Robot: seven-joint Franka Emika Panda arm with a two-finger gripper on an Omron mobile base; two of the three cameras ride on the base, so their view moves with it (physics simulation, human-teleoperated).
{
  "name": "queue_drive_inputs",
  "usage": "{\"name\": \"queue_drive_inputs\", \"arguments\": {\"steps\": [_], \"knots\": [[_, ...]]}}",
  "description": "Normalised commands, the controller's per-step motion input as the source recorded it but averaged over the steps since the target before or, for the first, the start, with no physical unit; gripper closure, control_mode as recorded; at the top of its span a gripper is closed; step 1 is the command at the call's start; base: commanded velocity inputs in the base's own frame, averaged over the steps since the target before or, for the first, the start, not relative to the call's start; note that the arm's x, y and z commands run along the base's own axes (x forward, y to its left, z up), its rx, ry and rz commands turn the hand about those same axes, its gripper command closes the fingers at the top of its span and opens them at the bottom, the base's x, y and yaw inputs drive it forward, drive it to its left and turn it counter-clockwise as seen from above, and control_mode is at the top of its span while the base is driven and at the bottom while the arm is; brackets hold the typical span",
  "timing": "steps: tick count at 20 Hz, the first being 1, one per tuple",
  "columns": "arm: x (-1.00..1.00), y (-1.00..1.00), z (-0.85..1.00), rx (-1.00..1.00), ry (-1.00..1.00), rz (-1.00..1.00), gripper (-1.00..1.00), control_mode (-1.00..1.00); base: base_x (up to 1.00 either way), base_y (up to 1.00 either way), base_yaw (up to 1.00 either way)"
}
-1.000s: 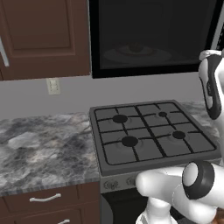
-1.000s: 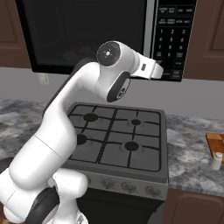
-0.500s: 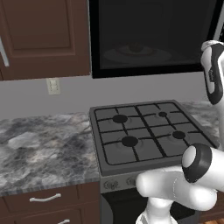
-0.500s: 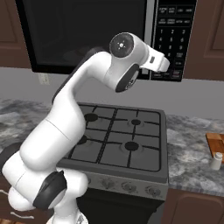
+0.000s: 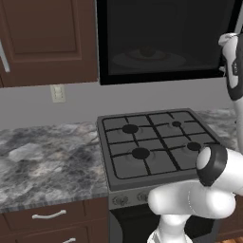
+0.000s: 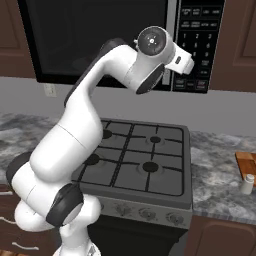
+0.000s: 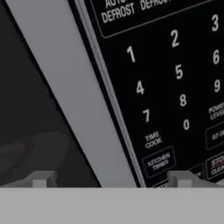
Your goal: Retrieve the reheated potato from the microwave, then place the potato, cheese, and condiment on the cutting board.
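Arm raised to the microwave, its door shut, fingers spread wide and holding nothing.

Left base view: through the dark glass door the white turntable shows with a small dark lump on it — the potato; below sit the gas stove and the grey marble worktop. Right base view: the arm's hand is up against the seam between door and keypad, and far right on the worktop lie a corner of the cutting board and, just in front of it, the off-white condiment. Hand view: close on the keypad digits and the grey door frame — the two fingers stand far apart, one before the glass, one before the buttons.
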Motion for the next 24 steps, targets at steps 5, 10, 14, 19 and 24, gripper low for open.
{"name": "queue_drive_inputs", "arguments": {"steps": [5,10,14,19,24], "knots": [[0.35,0.00,0.01,0.11,-0.03,0.19,-1.00,-1.00,0.00,0.00,0.00],[0.59,0.00,0.00,0.02,-0.06,0.12,-1.00,-1.00,0.00,0.00,0.00],[0.56,0.00,0.00,0.00,-0.06,0.09,-1.00,-1.00,0.00,0.00,0.00],[0.37,0.02,0.00,0.00,-0.03,0.11,1.00,-1.00,0.00,0.00,0.00],[-0.14,0.17,0.17,0.00,-0.16,0.07,1.00,-1.00,0.00,0.00,0.00]]}}
